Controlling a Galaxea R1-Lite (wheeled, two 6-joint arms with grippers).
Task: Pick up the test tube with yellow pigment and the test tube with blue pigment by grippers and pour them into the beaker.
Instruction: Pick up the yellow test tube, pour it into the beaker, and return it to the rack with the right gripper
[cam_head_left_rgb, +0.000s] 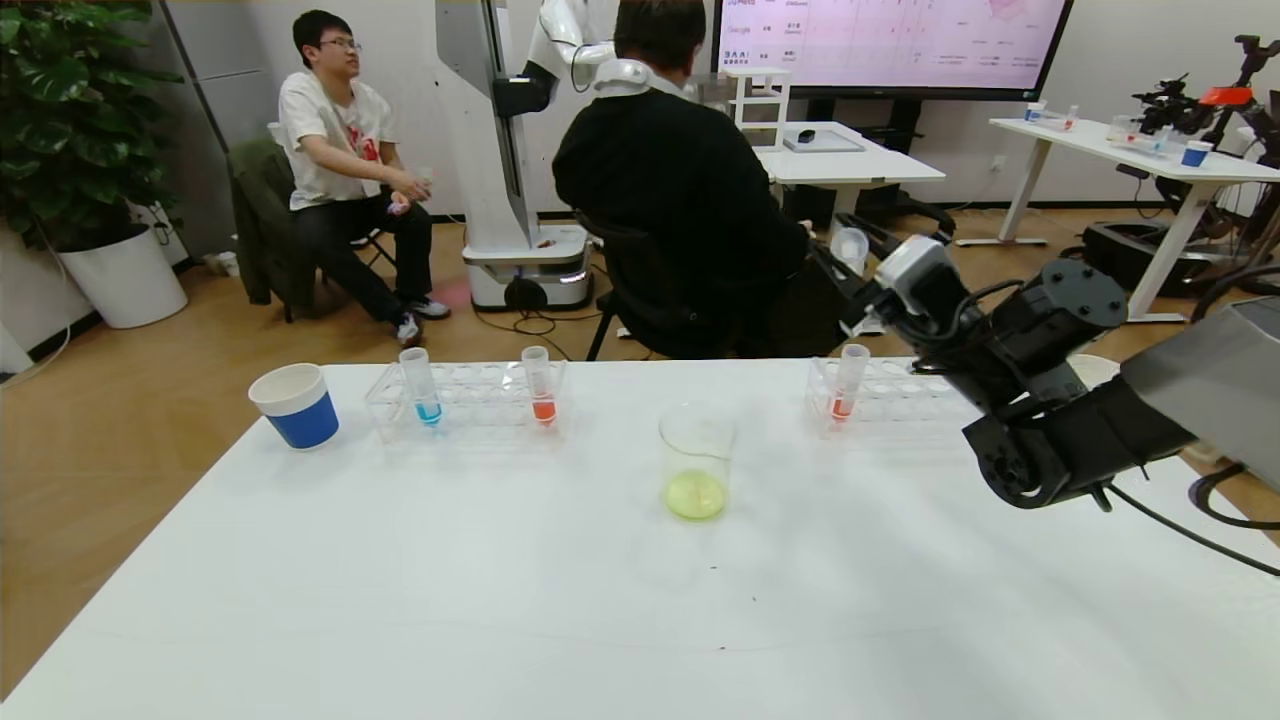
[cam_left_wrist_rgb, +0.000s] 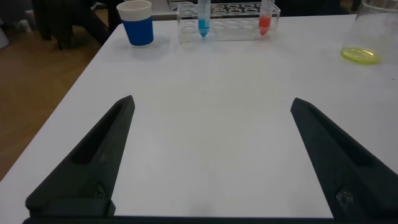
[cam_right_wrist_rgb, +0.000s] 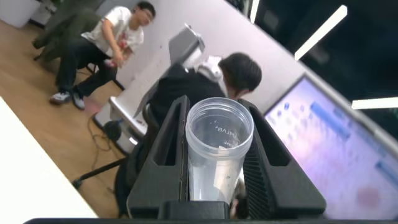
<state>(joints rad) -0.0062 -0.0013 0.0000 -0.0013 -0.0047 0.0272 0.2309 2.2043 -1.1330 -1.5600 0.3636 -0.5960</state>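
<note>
Gripping emptied clear tube (cam_right_wrist_rgb: 217, 149): right tool (cam_right_wrist_rgb: 214, 155) | left tool (cam_left_wrist_rgb: 211, 155) spread | embossing unreadable

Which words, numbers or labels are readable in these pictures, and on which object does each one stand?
Nothing reads with certainty.
Wall screen: rows of small text, too small to read.
Test tube in the right gripper: lettering, too blurred to read.
Seated man's T-shirt: red print, unreadable.
Blue paper cup and beaker: no text visible.
</note>
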